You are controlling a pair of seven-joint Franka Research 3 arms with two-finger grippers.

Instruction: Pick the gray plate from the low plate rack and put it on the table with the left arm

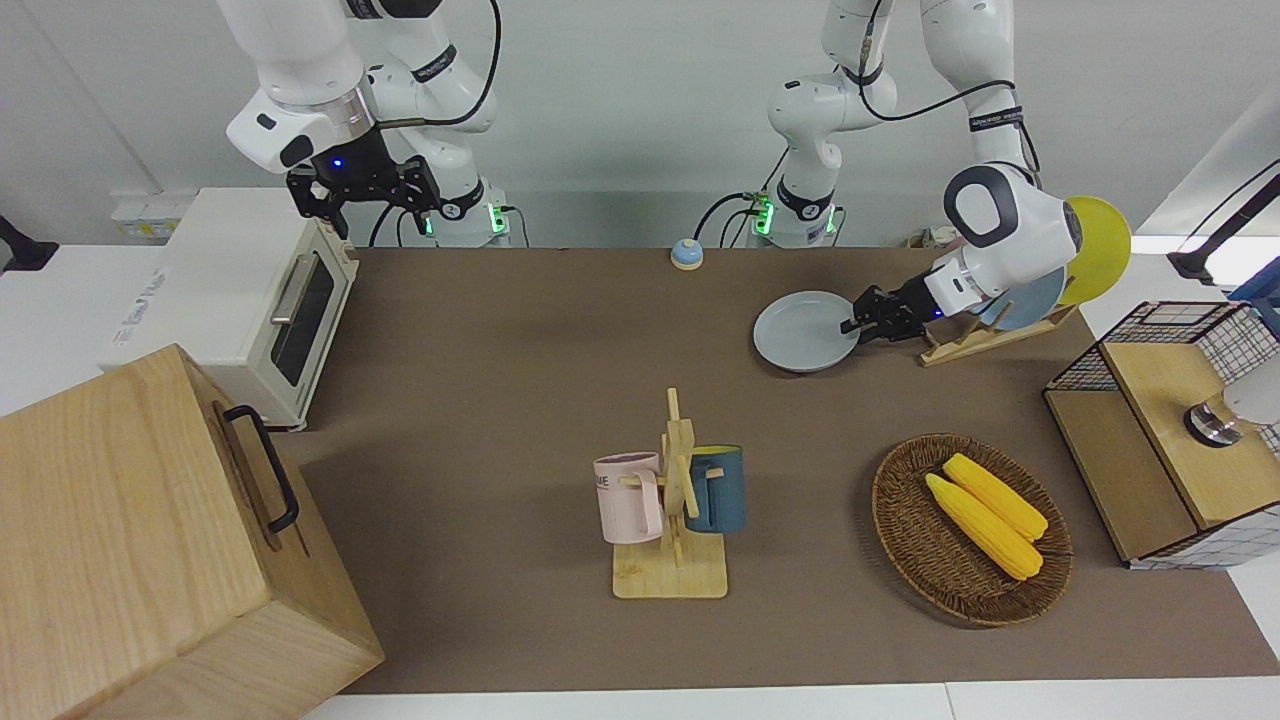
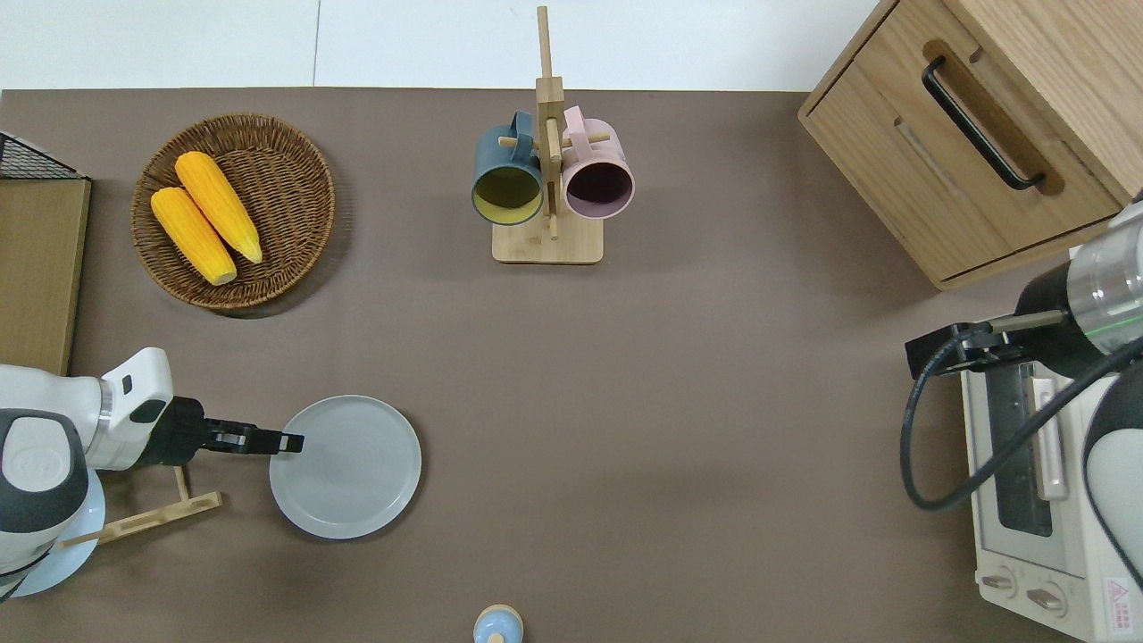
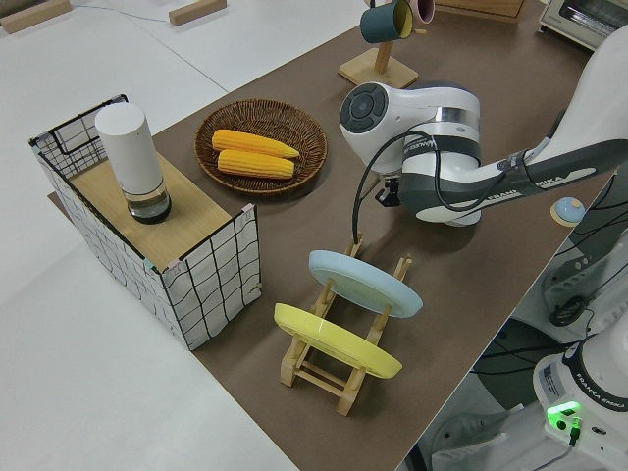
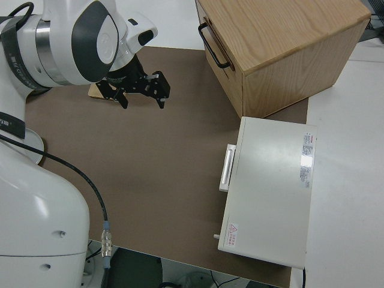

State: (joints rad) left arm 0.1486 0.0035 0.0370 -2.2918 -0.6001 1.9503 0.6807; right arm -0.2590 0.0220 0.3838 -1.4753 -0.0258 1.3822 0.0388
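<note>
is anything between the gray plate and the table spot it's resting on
Nothing visible. The left gripper is letting go of the gray plate's rim; the plate lies flat on bare table beside the rack. No object lies under or right beside it.

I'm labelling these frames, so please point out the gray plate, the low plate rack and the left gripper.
gray plate (image 2: pixel 353 469): overhead view, on the plate's flat middle.
low plate rack (image 3: pixel 334 378): left side view, on a wooden rail at its base.
left gripper (image 2: pixel 290 441): overhead view, at the fingertips on the plate's rim.
</note>
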